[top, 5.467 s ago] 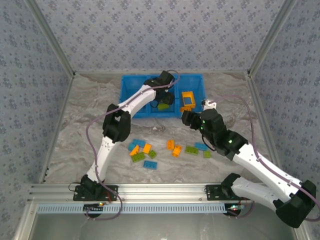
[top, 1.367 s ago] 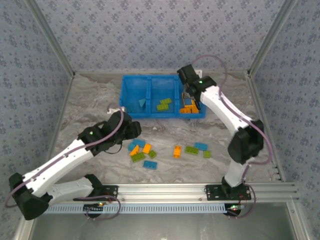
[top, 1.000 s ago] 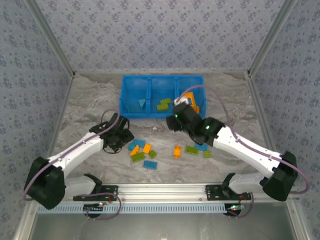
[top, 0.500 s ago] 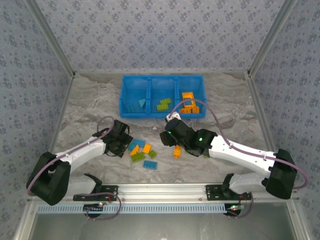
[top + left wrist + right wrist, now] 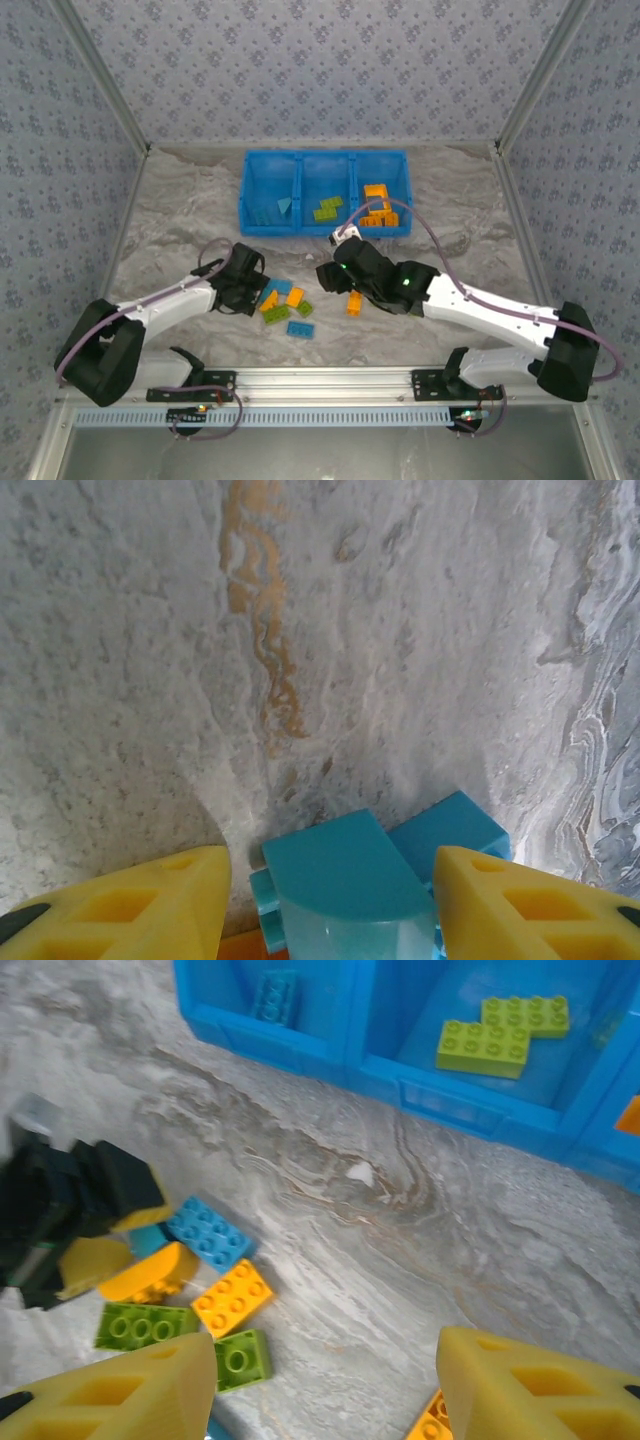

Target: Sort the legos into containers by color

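legos lie part sorted in the bin, more loose; left gripper gapes round a blue brick, right gripper gapes empty.

Left fingers apart; right fingers apart

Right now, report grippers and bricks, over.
Left gripper open, straddling a blue brick on the table. Right gripper open, empty, by the loose bricks. Both grippers close together there.
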